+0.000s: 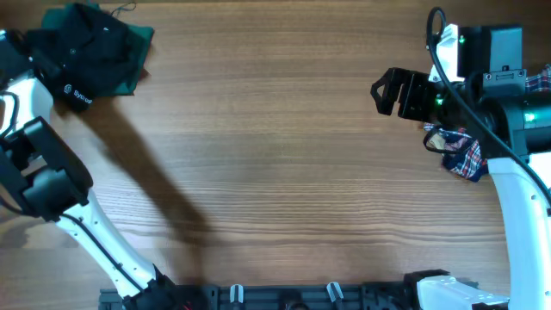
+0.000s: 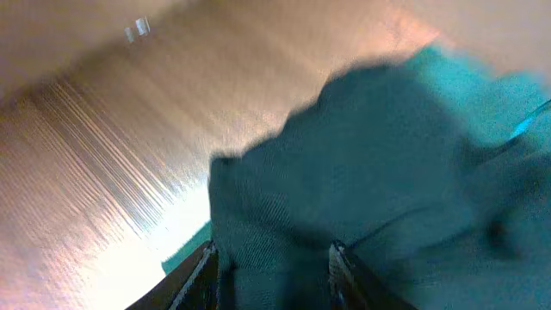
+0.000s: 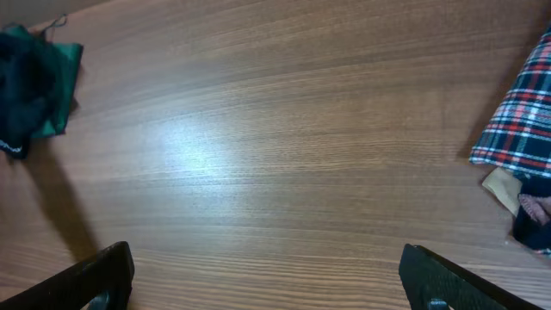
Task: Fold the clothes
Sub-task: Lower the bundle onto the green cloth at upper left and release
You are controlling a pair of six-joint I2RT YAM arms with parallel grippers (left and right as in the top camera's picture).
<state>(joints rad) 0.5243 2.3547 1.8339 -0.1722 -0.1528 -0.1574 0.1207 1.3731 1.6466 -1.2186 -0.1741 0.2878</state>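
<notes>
From where I stood, the large black collared shirt with small white lettering (image 1: 82, 53) lay bunched in the upper left corner of the frame, heaped on a crumpled green garment (image 1: 140, 41) whose edge stuck out to the right of it. Both sat on the brown wood-grain bench (image 1: 275, 164). The left hand (image 2: 271, 274) hung right over that pile. Its close view was blurred, but its two dark fingers (image 2: 200, 269) stood somewhat apart with dark cloth filling the space between them, and I could not tell whether they pinched the fabric or merely stood over it. Over at the right edge, a red, blue and white plaid shirt (image 1: 469, 157) lay rumpled, partly hidden beneath the right arm. The right hand (image 1: 396, 90) hovered just left of it above bare wood, its fingers (image 3: 96, 277) spread wide apart and holding nothing. The broad middle of the bench separated the plaid shirt from the black and green heap, well apart.
</notes>
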